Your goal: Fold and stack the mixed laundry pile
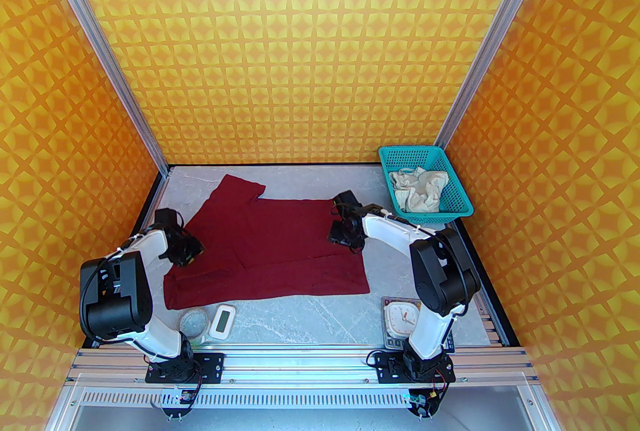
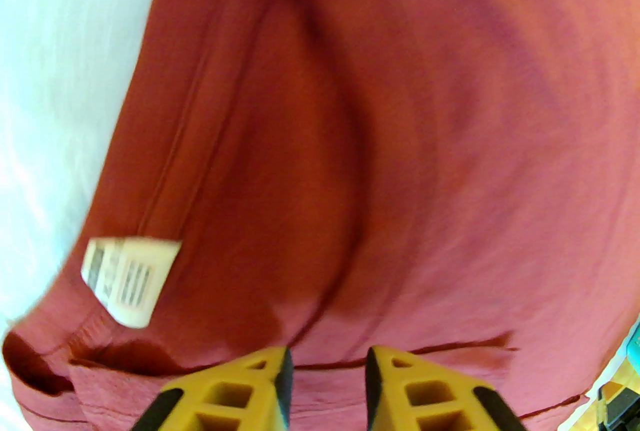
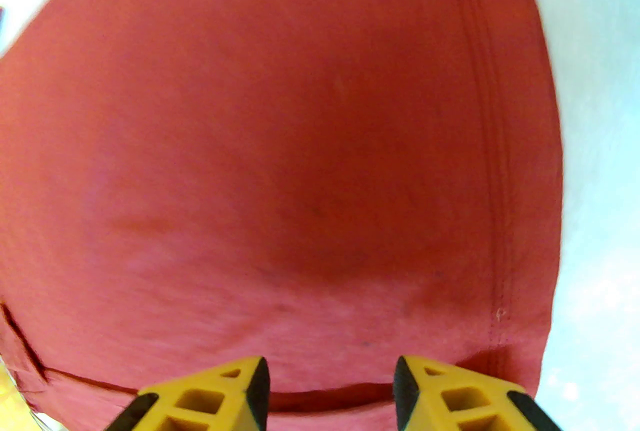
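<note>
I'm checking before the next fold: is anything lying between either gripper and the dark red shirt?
Nothing visible does. The left gripper and the right gripper both stand open right over the dark red shirt, with only bare fabric below them. The cream-white shorts lie apart in the teal basket.

Robotics lab test booth: aluminium-profile frame, orange patterned wall panels, slotted mounting rail along a marble-look tabletop.

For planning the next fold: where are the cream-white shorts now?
In the top view, the cream-white shorts lie crumpled in the teal mesh basket at the far right corner of the table, apart from the dark red shirt.
</note>
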Robot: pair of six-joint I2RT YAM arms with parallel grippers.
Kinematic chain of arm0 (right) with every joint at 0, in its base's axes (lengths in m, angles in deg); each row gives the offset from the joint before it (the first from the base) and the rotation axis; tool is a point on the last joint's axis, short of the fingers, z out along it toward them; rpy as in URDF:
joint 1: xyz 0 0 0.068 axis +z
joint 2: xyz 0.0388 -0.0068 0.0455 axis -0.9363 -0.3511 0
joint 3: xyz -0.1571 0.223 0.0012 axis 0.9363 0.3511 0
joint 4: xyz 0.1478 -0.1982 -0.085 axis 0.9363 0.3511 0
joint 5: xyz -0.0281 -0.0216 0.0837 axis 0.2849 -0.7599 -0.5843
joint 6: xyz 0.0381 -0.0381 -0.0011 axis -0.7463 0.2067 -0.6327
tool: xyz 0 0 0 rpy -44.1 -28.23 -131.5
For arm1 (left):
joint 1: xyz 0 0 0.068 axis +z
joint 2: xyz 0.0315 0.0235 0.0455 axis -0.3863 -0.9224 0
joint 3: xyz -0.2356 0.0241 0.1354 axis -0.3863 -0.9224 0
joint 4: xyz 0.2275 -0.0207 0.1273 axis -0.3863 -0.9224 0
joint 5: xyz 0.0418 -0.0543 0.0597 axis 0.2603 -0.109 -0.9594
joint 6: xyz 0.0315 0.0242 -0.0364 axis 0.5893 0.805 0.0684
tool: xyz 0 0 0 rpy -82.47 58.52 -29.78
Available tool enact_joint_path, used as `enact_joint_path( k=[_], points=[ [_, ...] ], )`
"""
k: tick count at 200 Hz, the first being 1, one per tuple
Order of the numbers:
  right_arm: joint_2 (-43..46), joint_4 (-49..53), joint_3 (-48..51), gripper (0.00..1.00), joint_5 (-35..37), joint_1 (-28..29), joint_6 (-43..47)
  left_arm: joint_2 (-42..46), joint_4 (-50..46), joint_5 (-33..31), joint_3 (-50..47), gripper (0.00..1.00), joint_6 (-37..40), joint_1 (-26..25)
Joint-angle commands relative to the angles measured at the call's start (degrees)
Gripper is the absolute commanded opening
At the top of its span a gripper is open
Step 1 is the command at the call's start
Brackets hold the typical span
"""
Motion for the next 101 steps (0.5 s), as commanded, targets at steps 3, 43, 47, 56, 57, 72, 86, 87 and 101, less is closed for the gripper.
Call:
enact_joint_path(
  k=[3,43,47,56,57,72,86,87,101],
  points=[
    [6.25,4.73,1.53,0.47,-0.32,0.12,1.43,-0.10,-2.65,0.29,4.26,0.37,1.13,-2.10],
    [12.58,0.08,15.35,0.46,-4.02,1.17,-2.21,-0.58,-3.09,0.29,6.68,0.39,1.69,-3.45],
    [12.82,-0.63,16.75,0.46,-4.39,1.17,-2.59,-0.76,-3.18,0.29,6.89,0.39,1.75,-3.63],
    [13.39,-1.89,19.36,0.45,-4.88,1.21,-3.42,-1.29,-3.55,0.29,7.64,0.39,2.07,-4.00],
    [13.45,-2.01,19.64,0.45,-4.92,1.23,-3.50,-1.37,-3.60,0.29,7.71,0.39,2.10,-4.09],
    [14.20,-3.08,22.86,0.45,-4.81,1.44,-4.20,-2.05,-4.25,0.29,8.74,0.39,2.57,-4.70],
    [14.89,-3.50,25.29,0.45,-4.78,1.55,-4.55,-1.99,-4.44,0.25,9.30,0.39,2.77,-5.05],
    [15.00,-3.46,25.59,0.45,-4.78,1.55,-4.61,-1.98,-4.44,0.27,9.29,0.39,2.75,-5.06],
    [15.83,-3.62,27.44,0.45,-4.70,1.61,-4.95,-1.98,-4.53,0.29,9.75,0.40,3.12,-5.02]
  ],
)
